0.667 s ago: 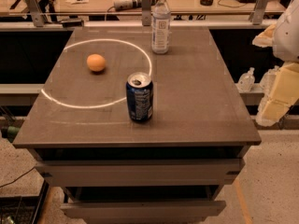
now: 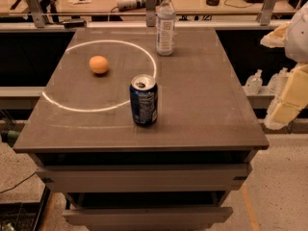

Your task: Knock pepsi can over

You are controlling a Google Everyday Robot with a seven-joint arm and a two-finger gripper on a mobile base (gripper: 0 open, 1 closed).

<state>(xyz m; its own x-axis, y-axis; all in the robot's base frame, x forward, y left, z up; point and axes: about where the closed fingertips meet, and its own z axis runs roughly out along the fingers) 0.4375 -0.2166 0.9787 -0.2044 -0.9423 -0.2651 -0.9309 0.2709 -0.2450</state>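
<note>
The pepsi can (image 2: 143, 100), dark blue with a silver top and pull-tab, stands upright near the front middle of the grey table (image 2: 207, 114), on the edge of a white painted circle. My gripper (image 2: 288, 100), cream-coloured, hangs beyond the table's right edge, well to the right of the can and apart from it.
A clear plastic water bottle (image 2: 165, 24) stands upright at the table's back middle. An orange (image 2: 99, 64) lies inside the white circle (image 2: 62, 102), left of the can. A cluttered workbench (image 2: 96, 4) runs behind the table. Small bottles (image 2: 253, 82) sit on a low ledge to the right.
</note>
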